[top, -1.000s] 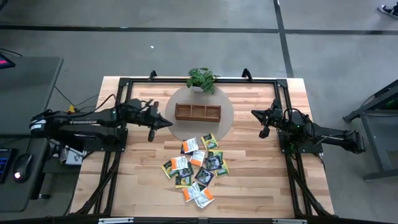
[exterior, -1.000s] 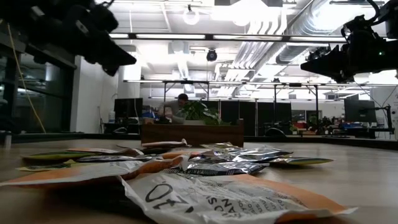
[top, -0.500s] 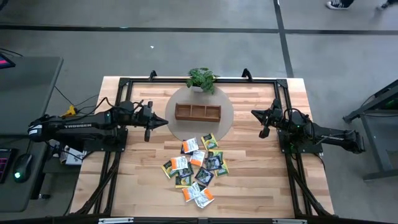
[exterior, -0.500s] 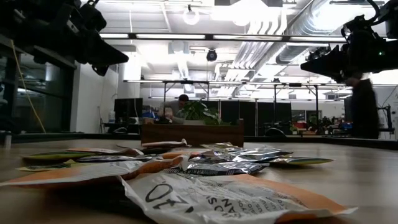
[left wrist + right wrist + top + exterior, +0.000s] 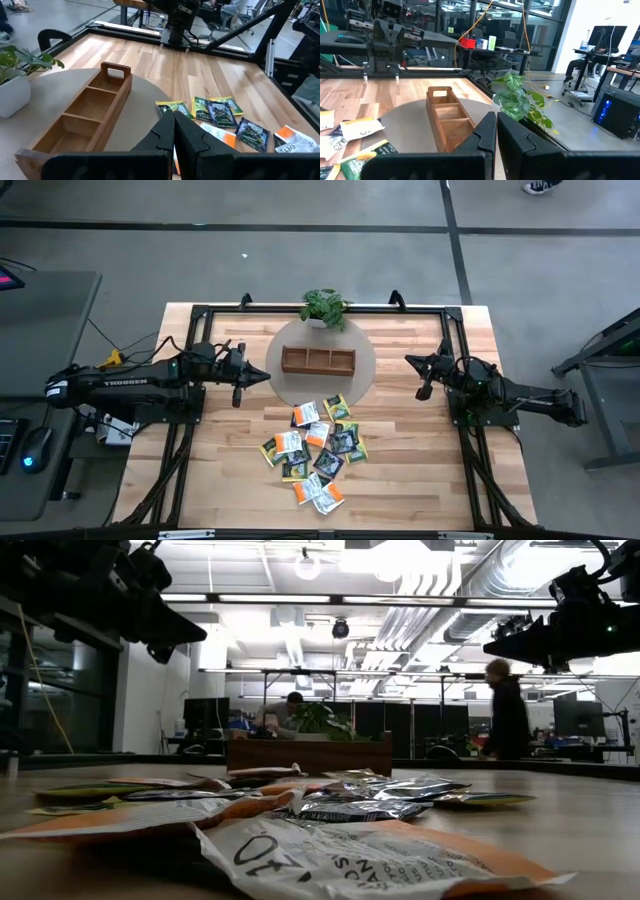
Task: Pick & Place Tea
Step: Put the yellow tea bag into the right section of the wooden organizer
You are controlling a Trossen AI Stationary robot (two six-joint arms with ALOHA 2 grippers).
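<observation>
A pale wooden table (image 5: 420, 470) framed by black rails fills the middle of the high view, with grey floor around it. Nearest the lower edge of that view lies the tea (image 5: 315, 445), a loose heap of small flat square sachets in orange, yellow-green, dark and white, overlapping one another just below centre; in the low view the same heap (image 5: 330, 810) spreads across the foreground. No sachet is held.

Above the heap, a grey round mat (image 5: 365, 370) carries a brown wooden tray with three compartments (image 5: 318, 361), all three bare of sachets. Beyond the tray, at the table's upper edge, stands a small green potted plant in a white pot (image 5: 324, 307).

The left gripper (image 5: 262, 375) hangs at centre left, above the mat's left edge, up and to the left of the tea and well apart from it, its fingers pressed together on nothing. The right gripper (image 5: 410, 361) hangs at centre right, just off the mat's right edge, up and to the right of the heap, also pinched closed and empty. Nothing lies between either gripper and the sachets.

Far behind, in the low view, one person (image 5: 291, 712) sits at a desk and another (image 5: 505, 712) stands at the right.
</observation>
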